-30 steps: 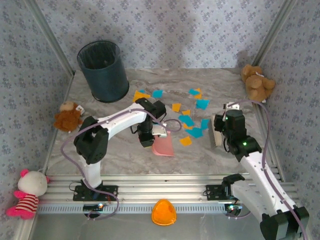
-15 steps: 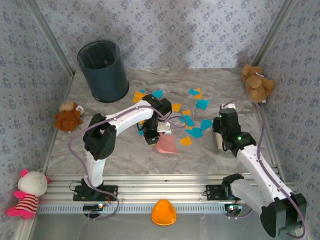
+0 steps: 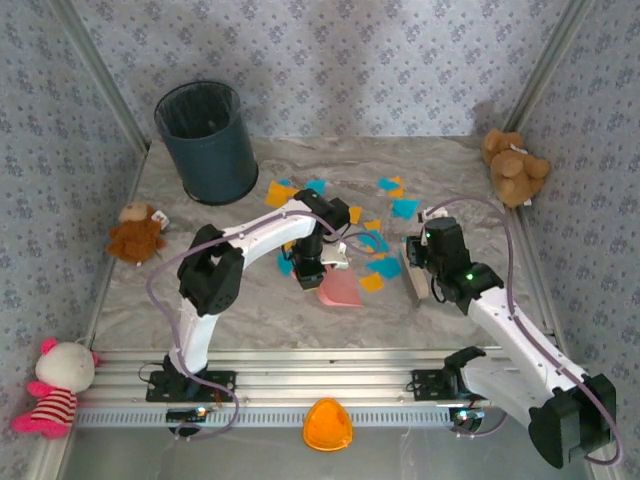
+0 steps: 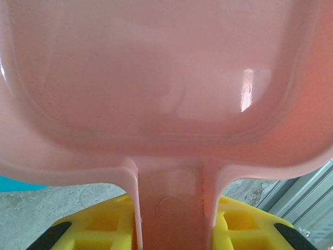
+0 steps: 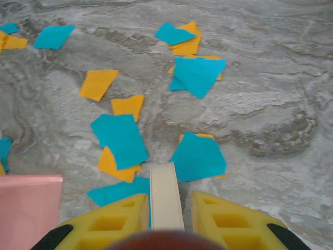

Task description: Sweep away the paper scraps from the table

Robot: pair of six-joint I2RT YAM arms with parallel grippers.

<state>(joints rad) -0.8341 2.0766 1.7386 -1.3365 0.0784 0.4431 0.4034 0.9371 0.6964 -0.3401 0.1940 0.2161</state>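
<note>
Top external, paper scraps (image 3: 405, 208) scattered, one pink dustpan (image 3: 340, 288), three plush toys (image 3: 135, 232)

White arms (image 3: 255, 235); lilac cables (image 3: 478, 199); yellow claws (image 4: 171, 232) (image 5: 166, 211)

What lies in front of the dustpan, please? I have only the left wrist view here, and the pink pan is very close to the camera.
Observer: Orange and blue paper scraps lie on the table, just right of the pink dustpan, between it and the other arm.
Operator: Does the right arm hold something?
Observer: Yes. The right gripper is shut on a flat cream tool, which points at those scraps.
Operator: Are there scraps in another place too?
Observer: Yes, several lie farther back on the table, toward the dark bin in the far left corner.
</note>
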